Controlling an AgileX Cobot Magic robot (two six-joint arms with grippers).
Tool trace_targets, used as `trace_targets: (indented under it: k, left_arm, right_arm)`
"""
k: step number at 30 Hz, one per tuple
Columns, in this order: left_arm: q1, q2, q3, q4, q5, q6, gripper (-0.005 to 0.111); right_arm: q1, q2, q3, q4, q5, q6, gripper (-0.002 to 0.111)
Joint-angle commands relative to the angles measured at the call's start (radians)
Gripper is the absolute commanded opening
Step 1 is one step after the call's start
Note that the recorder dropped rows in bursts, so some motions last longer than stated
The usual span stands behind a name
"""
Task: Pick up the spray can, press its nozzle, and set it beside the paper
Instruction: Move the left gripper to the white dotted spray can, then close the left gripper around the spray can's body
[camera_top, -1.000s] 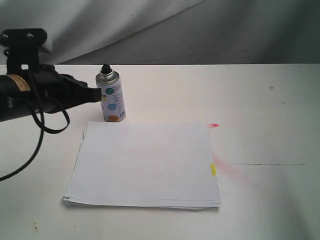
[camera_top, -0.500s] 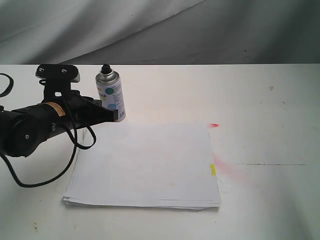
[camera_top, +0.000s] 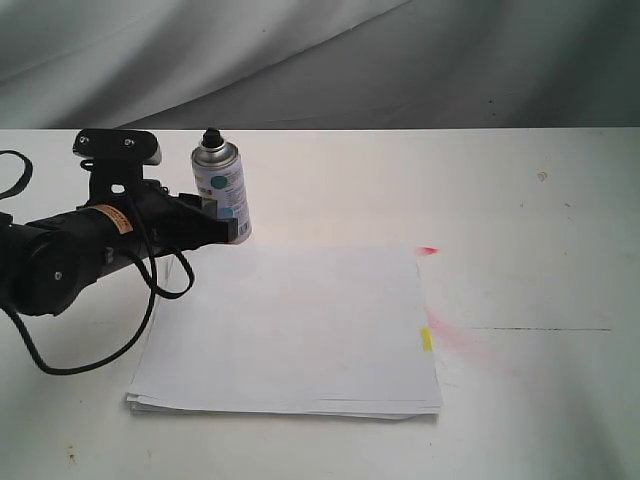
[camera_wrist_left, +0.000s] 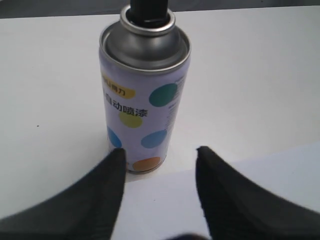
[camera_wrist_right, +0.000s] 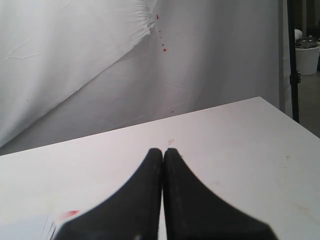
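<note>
The spray can (camera_top: 222, 195) stands upright on the table just behind the far left corner of the paper (camera_top: 290, 330), its black nozzle (camera_top: 211, 136) on top. My left gripper (camera_top: 230, 226) is in front of the can's middle, over the paper's corner. In the left wrist view the can (camera_wrist_left: 142, 95) with its nozzle (camera_wrist_left: 149, 10) stands just beyond my open left gripper (camera_wrist_left: 160, 150), nothing between the fingers; one fingertip (camera_wrist_left: 117, 156) overlaps the can's lower edge. My right gripper (camera_wrist_right: 163, 151) is shut, empty, above bare table, and is outside the exterior view.
The paper has a yellow tab (camera_top: 426, 340) at its right edge. A red paint mark (camera_top: 428, 250) and a pink stain (camera_top: 470, 345) lie on the white table (camera_top: 540, 260) to its right. A grey cloth backdrop (camera_top: 400, 60) hangs behind the table.
The left arm has dropped and swung in from the left, bringing its open gripper down to the can's mid-height. In the last half second it barely moved. The can has stayed put.
</note>
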Motion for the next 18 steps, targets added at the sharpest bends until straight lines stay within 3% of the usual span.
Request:
trace_targets:
  k: [1, 5, 18]
  left_arm:
    - [-0.005, 0.003, 0.002, -0.009, 0.006, -0.004, 0.070]
    - [-0.005, 0.003, 0.002, -0.009, 0.011, -0.004, 0.078]
    - [-0.005, 0.006, 0.002, -0.009, -0.074, -0.008, 0.078]
  right_arm:
    - [0.004, -0.005, 0.003, -0.014, -0.004, 0.002, 0.000]
    - [0.004, -0.005, 0.003, -0.014, -0.004, 0.002, 0.000]
    - [0.004, -0.005, 0.003, -0.014, -0.004, 0.002, 0.000]
